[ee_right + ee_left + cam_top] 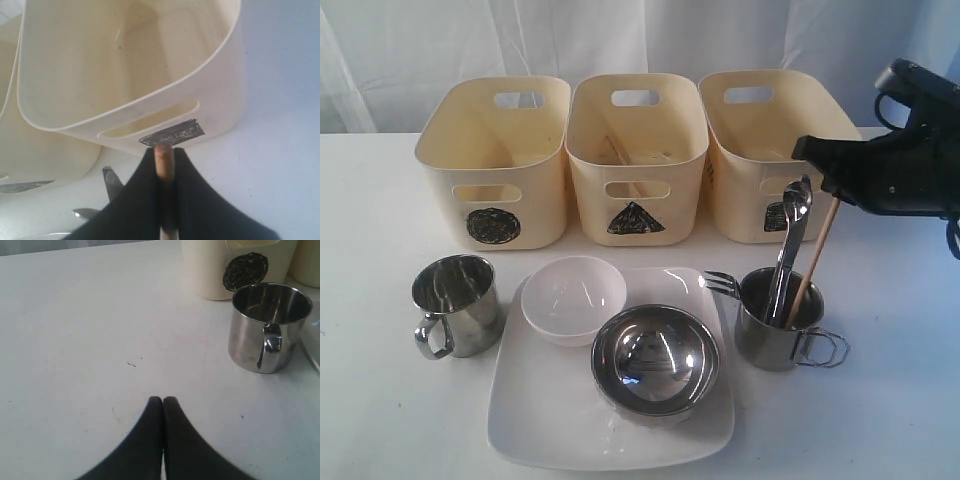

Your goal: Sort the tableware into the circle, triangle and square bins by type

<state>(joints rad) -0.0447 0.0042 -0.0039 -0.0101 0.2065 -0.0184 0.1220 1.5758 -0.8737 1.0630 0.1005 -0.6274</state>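
My right gripper (164, 156) is shut on the top end of a wooden chopstick (815, 258) that leans in the right steel mug (770, 335) beside metal cutlery (788, 245). In the exterior view this gripper (830, 185) hangs in front of the square bin (760, 150). The circle bin (495, 150) and triangle bin (635, 140) stand to the left. A small white bowl (573, 295) and a steel bowl (655, 360) sit on the square white plate (550, 420). My left gripper (163, 400) is shut and empty over bare table, apart from the left steel mug (267, 327).
A fork (720, 283) stands in the right mug. A wooden stick (617, 152) lies inside the triangle bin. The square bin's black mark (172, 133) is just beyond my right fingertips. White curtain hangs behind the bins.
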